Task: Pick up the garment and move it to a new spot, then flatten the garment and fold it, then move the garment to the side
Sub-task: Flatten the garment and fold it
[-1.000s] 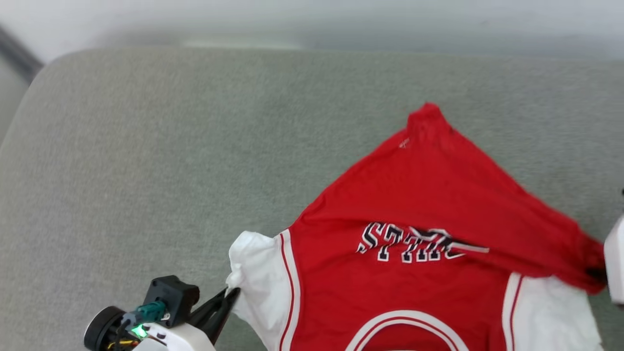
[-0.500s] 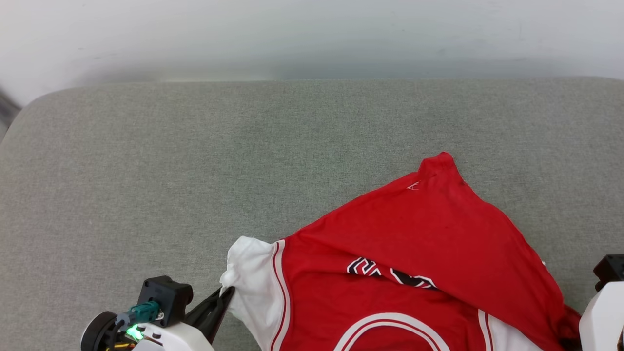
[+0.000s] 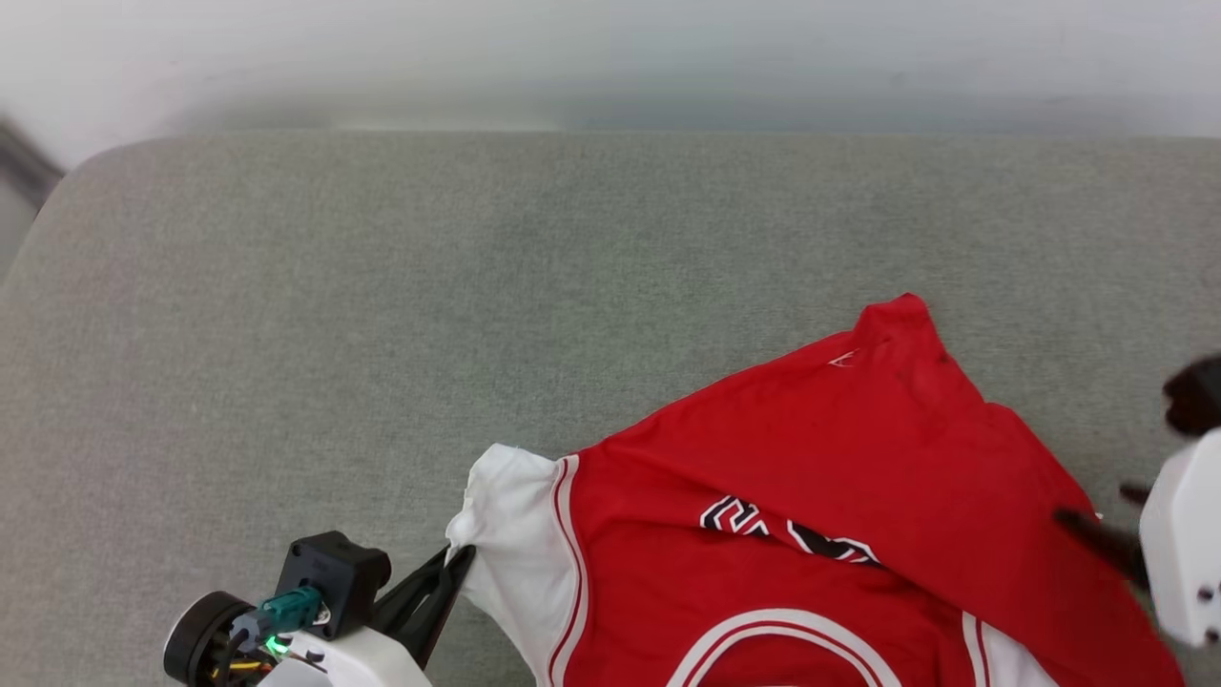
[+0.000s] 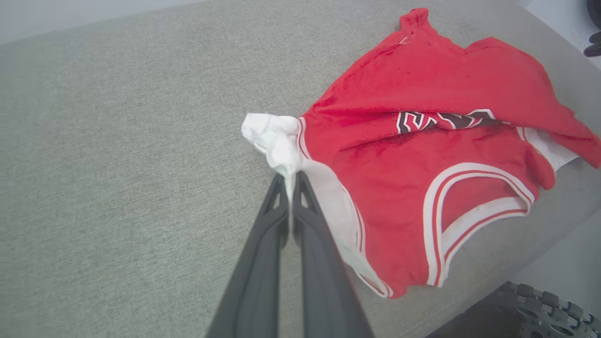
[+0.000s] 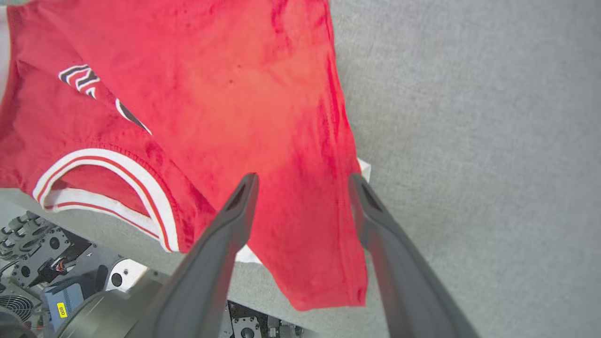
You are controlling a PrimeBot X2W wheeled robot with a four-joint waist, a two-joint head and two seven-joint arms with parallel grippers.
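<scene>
The garment (image 3: 811, 448) is a red jersey with white sleeves, lying crumpled on a grey cushion at the lower right of the head view. Its red lower part is folded over the black lettering (image 3: 792, 530). My left gripper (image 3: 463, 555) is shut on the edge of the white sleeve (image 4: 277, 141), with the cloth pinched between its tips (image 4: 290, 177). My right gripper (image 5: 303, 179) stands open just above the jersey's red fabric (image 5: 235, 84) near its right edge, with nothing between the fingers. In the head view it (image 3: 1092, 506) shows at the right border.
The grey cushion (image 3: 382, 286) stretches wide to the left and back of the jersey. A pale wall (image 3: 610, 57) runs behind it. The cushion's front edge (image 4: 540, 244) drops off near the collar, and the robot's base (image 5: 56, 263) sits below it.
My right gripper has let go of the red corner it held and now stands open, higher up. The raised red flap has settled onto the jersey. The head camera shifted.
</scene>
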